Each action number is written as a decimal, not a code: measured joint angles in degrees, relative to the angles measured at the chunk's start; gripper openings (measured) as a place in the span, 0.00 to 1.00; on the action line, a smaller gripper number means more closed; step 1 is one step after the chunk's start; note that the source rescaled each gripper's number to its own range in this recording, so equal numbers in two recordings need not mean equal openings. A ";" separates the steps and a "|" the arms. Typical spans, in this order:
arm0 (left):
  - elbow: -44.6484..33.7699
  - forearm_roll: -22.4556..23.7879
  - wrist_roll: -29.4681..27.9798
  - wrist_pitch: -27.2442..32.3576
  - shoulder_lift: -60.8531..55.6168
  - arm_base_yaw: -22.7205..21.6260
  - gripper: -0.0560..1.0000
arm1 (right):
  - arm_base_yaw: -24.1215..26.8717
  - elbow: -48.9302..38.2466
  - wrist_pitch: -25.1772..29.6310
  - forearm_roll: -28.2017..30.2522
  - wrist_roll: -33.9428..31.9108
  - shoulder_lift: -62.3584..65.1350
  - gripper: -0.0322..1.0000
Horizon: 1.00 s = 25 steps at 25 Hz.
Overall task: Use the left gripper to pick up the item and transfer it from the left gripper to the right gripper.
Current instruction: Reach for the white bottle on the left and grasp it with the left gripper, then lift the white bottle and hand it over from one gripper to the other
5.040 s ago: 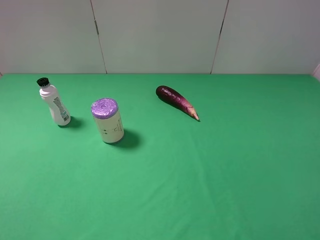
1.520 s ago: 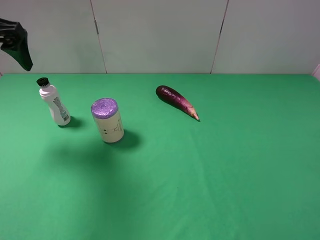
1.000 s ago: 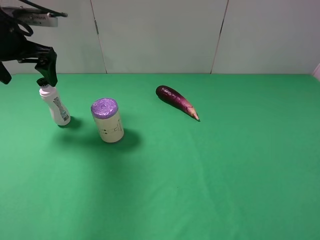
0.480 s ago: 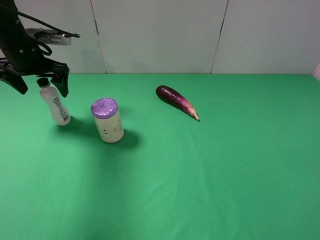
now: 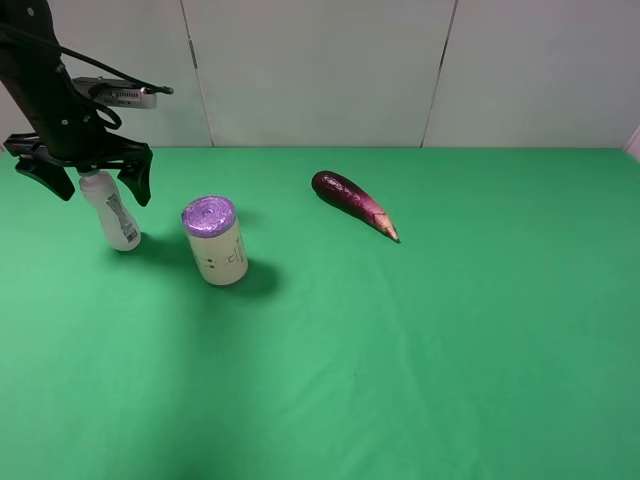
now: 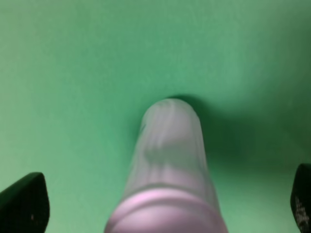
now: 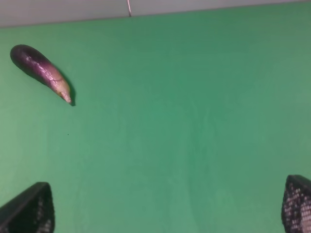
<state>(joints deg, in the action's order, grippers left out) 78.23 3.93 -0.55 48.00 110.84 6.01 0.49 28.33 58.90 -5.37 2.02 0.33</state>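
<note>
One purple-topped can (image 5: 215,242) near the bottle (image 5: 118,218), eggplant (image 5: 352,203) well apart.

**Colours on the bench**

Bench (image 5: 400,350) plain green. Bottle (image 5: 112,212) white, small dark-printed label. Can (image 5: 220,250) cream with dark print, purple top. Eggplant (image 5: 350,200) glossy dark purple, tan tip. Left hand (image 5: 104,192) black. Right hand (image 7: 165,208) black, mesh-patterned pads (image 7: 296,204). Wall (image 5: 320,70) pale grey, dark seams.
</note>
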 joint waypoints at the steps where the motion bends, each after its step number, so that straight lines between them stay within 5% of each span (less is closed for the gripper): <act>1: 0.00 -0.06 0.00 -0.20 0.00 0.00 0.98 | 0.00 0.00 0.00 0.00 0.00 0.00 1.00; 6: 0.00 -0.25 0.00 -1.23 0.00 0.00 0.72 | 0.00 0.00 0.00 0.00 0.00 0.00 1.00; 14: 0.00 -0.37 0.00 -1.49 0.00 0.00 0.05 | 0.00 0.00 0.00 0.00 0.00 0.00 1.00; 25: 0.00 -0.37 0.00 -1.48 0.00 0.00 0.06 | 0.00 0.00 0.00 0.00 0.00 0.00 1.00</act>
<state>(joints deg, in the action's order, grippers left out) 78.23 3.56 -0.55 46.53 110.84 6.01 0.49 28.33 58.90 -5.37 2.02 0.33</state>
